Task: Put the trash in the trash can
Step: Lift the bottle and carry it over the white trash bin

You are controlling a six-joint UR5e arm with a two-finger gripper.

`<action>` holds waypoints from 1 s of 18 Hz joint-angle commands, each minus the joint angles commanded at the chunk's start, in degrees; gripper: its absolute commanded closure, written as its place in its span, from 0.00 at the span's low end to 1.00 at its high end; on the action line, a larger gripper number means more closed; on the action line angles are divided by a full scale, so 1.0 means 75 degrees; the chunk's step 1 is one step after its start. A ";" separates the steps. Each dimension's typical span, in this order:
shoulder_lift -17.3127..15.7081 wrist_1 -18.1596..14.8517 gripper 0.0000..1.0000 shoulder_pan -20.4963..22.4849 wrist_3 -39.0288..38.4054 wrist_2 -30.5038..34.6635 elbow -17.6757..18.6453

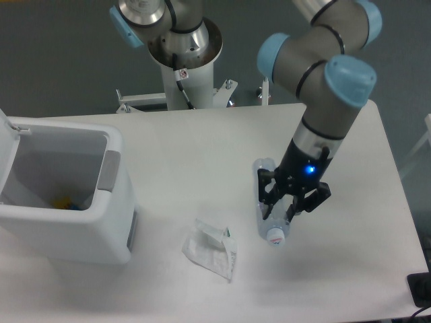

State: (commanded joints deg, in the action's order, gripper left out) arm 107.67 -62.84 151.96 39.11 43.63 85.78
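Observation:
The clear plastic bottle (271,227) is held above the white table (182,155), right of the middle, with its cap end toward the front. My gripper (281,210) is around the bottle's middle with a finger on each side of it; the jaws are closed on the bottle and hold it well above the table. The gripper hides the bottle's label. The crumpled white wrapper (212,247) lies flat on the table to the front left of the bottle. The white trash can (81,229) stands at the left edge, its lid (8,151) swung open.
Something small, yellow and blue, lies at the bottom of the can (64,200). The arm's base column (185,64) stands behind the table's far edge. A dark object (421,289) shows at the front right corner.

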 joint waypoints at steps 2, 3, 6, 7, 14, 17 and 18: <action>-0.0198 0.0012 0.57 0.0024 -0.0012 -0.0774 -0.0023; -0.0211 0.0012 0.58 0.0024 -0.0012 -0.0917 -0.0035; -0.0432 0.0035 0.59 0.0035 -0.0012 -0.1653 -0.0059; -0.0480 0.0035 0.59 0.0035 -0.0012 -0.1878 -0.0059; -0.0925 0.0070 0.60 -0.0093 -0.0164 -0.3822 -0.0339; -0.1113 0.0082 0.60 -0.0362 -0.0211 -0.4445 -0.0632; -0.1113 0.0082 0.60 -0.0595 -0.0223 -0.4446 -0.0737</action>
State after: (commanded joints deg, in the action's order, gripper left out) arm 99.32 -62.23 147.50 37.44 10.28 80.25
